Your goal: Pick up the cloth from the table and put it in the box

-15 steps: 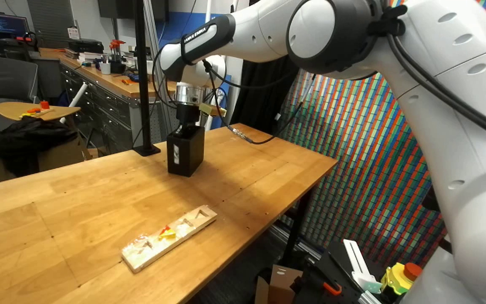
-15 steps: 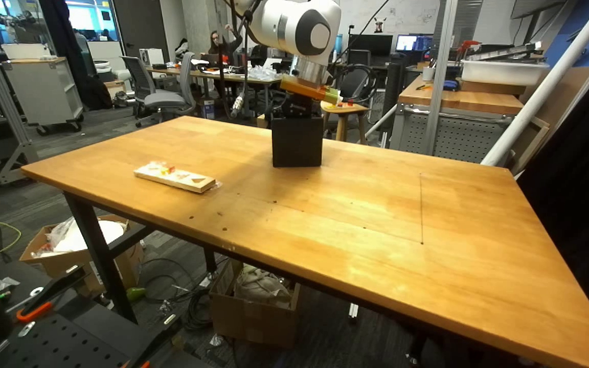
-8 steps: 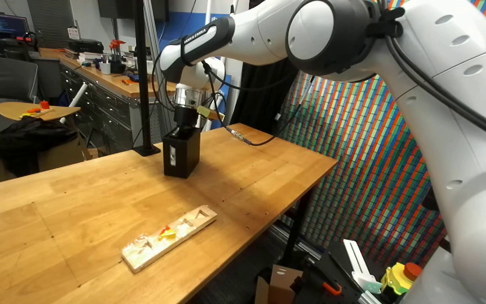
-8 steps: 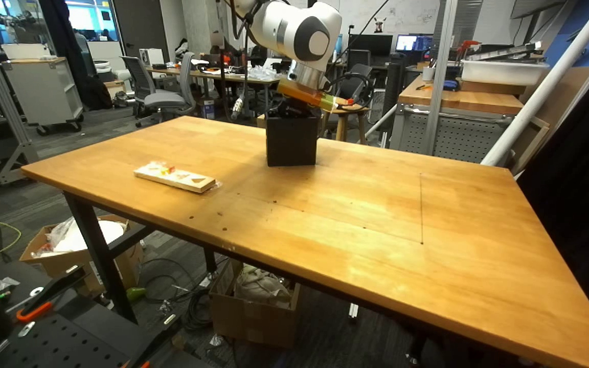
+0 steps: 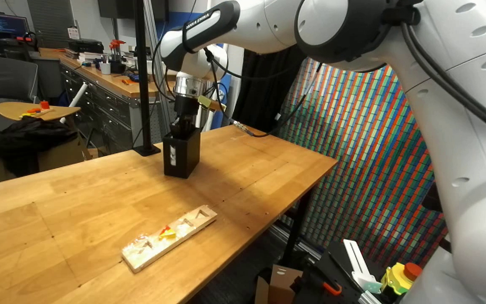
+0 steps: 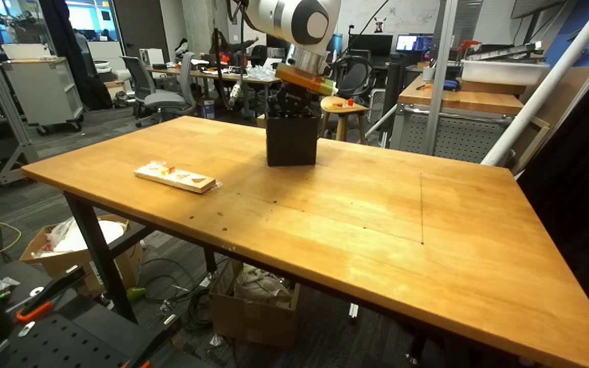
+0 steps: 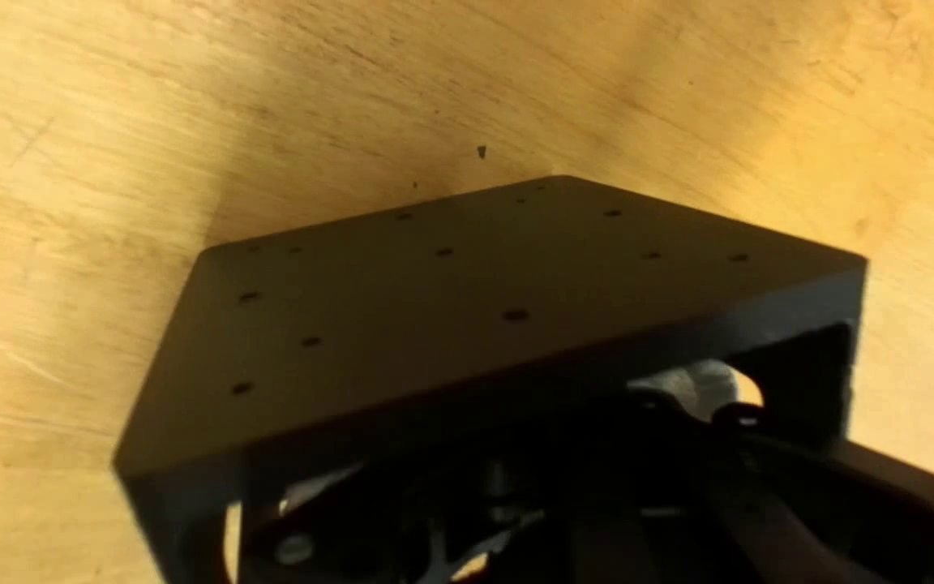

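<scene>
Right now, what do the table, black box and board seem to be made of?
Table: wood, slightly glossy; grain, plank seams and reflections show.
Black box: rigid-looking, matt, plastic or painted metal; the wrist view shows a smooth wall with small holes, which fits either.
Board: probably bare wood, by its tan tone and cut recesses; the glinting clear wrap on it looks like plastic film.

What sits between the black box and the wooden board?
Only tabletop, partly shadowed, lies between the black box and the wooden board in both exterior views.

The box (image 5: 189,157) hides the lower ends of the fingers (image 5: 182,126) in both exterior views.
</scene>
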